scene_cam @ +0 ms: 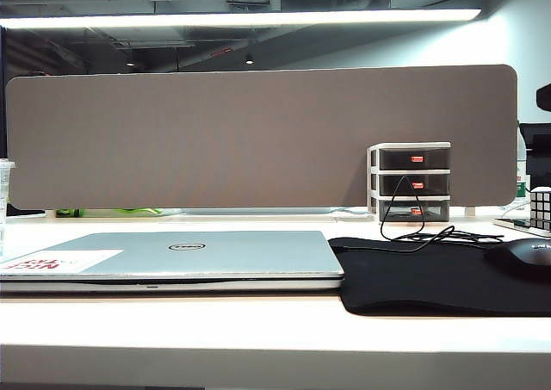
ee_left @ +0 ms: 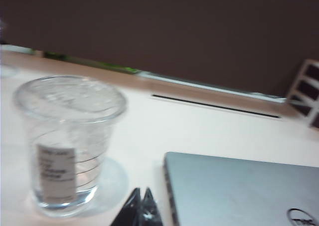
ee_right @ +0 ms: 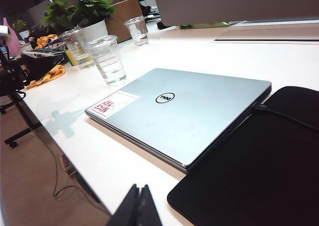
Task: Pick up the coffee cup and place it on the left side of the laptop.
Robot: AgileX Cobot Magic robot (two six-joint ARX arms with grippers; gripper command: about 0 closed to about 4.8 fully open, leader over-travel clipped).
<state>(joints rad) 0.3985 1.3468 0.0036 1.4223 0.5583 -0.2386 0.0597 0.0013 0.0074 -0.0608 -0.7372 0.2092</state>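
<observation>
The coffee cup (ee_left: 67, 146) stands upright, mouth up, beside the laptop (ee_left: 244, 191); left gripper (ee_left: 141, 208) and right gripper (ee_right: 138, 206) jaws clenched, empty.

left fingers (ee_left: 140, 210) pressed together, right fingers (ee_right: 138, 208) likewise

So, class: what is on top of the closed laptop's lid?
On the laptop lid: a round logo and a white sticker with red lettering. Nothing else rests on it. The coffee cup stands beside it, on the table. Under the laptop is hidden.
</observation>
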